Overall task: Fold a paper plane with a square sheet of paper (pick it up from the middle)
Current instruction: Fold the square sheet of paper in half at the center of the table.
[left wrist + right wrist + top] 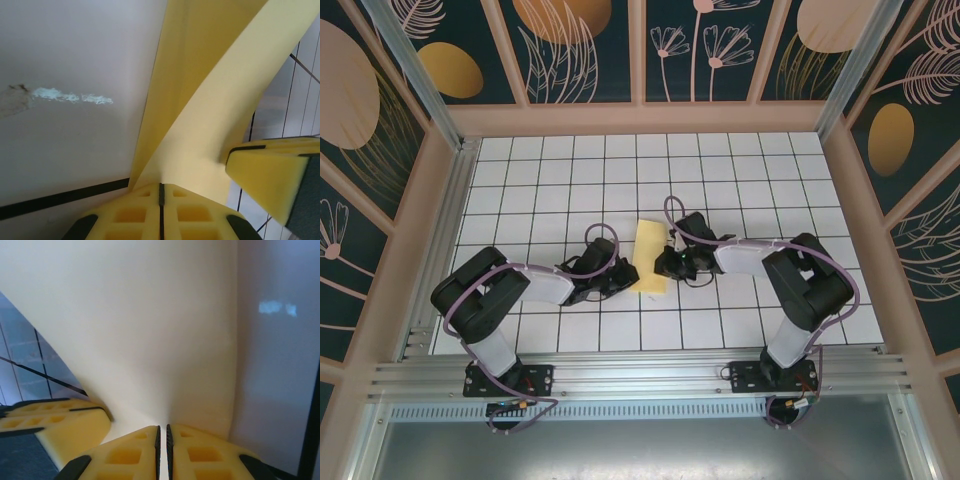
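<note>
Item: folded yellow sheet, light, floppy, tears easily. I grip one edge; left tool pinched on it, right tool slightly open at the sheet.

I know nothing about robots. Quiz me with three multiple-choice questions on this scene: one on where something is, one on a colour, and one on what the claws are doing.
1. Where is the sheet of paper?
A) against the back wall
B) on the tiled table, between the two claws
C) on the metal rail in front

2. What colour is it?
A) pale yellow
B) blue
C) red

3. How do the left claw and right claw stand?
A) both wide open
B) left shut on the paper, right slightly open
C) both shut on nothing

Answers:
1 B: the top view shows it mid-table, between the two arms' tips.
2 A: it looks yellow in every view.
3 B: the left wrist view shows jaws closed together, with paper running into them; the right one shows a small gap between the jaws.
</note>
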`<control>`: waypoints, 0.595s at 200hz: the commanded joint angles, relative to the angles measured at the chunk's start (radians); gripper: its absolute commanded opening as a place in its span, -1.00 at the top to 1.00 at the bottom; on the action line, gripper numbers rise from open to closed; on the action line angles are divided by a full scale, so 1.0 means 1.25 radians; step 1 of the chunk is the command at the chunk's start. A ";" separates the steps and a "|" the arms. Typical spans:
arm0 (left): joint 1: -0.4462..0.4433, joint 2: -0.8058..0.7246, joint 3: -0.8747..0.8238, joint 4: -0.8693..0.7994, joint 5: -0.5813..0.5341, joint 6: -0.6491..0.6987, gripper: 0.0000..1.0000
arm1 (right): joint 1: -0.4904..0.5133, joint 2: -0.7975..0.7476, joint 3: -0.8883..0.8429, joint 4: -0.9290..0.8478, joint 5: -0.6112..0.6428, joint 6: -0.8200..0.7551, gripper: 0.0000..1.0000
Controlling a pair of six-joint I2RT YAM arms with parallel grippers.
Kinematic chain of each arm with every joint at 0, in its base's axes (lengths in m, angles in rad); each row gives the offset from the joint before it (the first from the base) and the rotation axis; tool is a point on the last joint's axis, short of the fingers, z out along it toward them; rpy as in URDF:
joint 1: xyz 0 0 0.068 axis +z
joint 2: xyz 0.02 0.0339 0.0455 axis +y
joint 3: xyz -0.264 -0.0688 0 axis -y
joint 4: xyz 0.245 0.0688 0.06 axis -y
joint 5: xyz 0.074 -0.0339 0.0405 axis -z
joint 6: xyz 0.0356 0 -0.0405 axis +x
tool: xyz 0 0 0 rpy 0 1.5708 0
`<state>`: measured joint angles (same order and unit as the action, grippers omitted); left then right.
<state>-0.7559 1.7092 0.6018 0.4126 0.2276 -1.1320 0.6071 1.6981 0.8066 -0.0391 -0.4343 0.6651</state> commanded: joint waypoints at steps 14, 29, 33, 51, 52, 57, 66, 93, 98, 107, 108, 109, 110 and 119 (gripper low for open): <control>-0.005 0.037 0.000 -0.125 -0.037 0.039 0.84 | -0.028 0.027 0.072 0.003 0.029 0.001 0.71; -0.005 0.039 0.003 -0.130 -0.038 0.039 0.84 | -0.036 0.055 0.100 0.000 0.030 -0.009 0.71; -0.005 0.039 0.001 -0.129 -0.038 0.039 0.84 | -0.038 0.064 0.110 -0.007 0.034 -0.010 0.71; -0.006 0.039 -0.002 -0.131 -0.039 0.038 0.85 | -0.042 0.099 0.147 -0.025 0.041 -0.024 0.71; -0.005 0.039 -0.002 -0.132 -0.039 0.037 0.85 | -0.043 0.100 0.148 -0.026 0.041 -0.024 0.71; -0.006 0.039 -0.002 -0.132 -0.040 0.036 0.85 | -0.044 0.107 0.152 -0.026 0.044 -0.024 0.71; -0.005 0.040 -0.003 -0.131 -0.039 0.037 0.85 | -0.044 0.119 0.160 -0.026 0.046 -0.027 0.71; -0.006 0.040 -0.004 -0.133 -0.035 0.037 0.85 | -0.044 0.144 0.174 -0.021 0.045 -0.032 0.71; -0.006 0.039 -0.004 -0.133 -0.035 0.036 0.85 | -0.044 0.148 0.178 -0.021 0.044 -0.031 0.71; -0.006 0.039 -0.005 -0.133 -0.035 0.036 0.85 | -0.065 0.154 0.182 -0.022 0.040 -0.034 0.71; -0.005 0.038 -0.005 -0.133 -0.035 0.036 0.85 | -0.065 0.155 0.183 -0.022 0.040 -0.035 0.71; -0.006 0.039 -0.005 -0.133 -0.035 0.036 0.85 | -0.066 0.156 0.183 -0.022 0.039 -0.035 0.71; -0.006 0.039 -0.005 -0.134 -0.035 0.035 0.85 | -0.066 0.157 0.183 -0.023 0.039 -0.035 0.71; -0.005 0.039 -0.006 -0.135 -0.034 0.037 0.85 | -0.066 0.163 0.188 -0.024 0.038 -0.037 0.70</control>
<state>-0.7559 1.7103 0.6163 0.3843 0.2272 -1.1149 0.5491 1.8759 1.0042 -0.0551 -0.3935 0.6445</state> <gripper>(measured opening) 0.079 0.145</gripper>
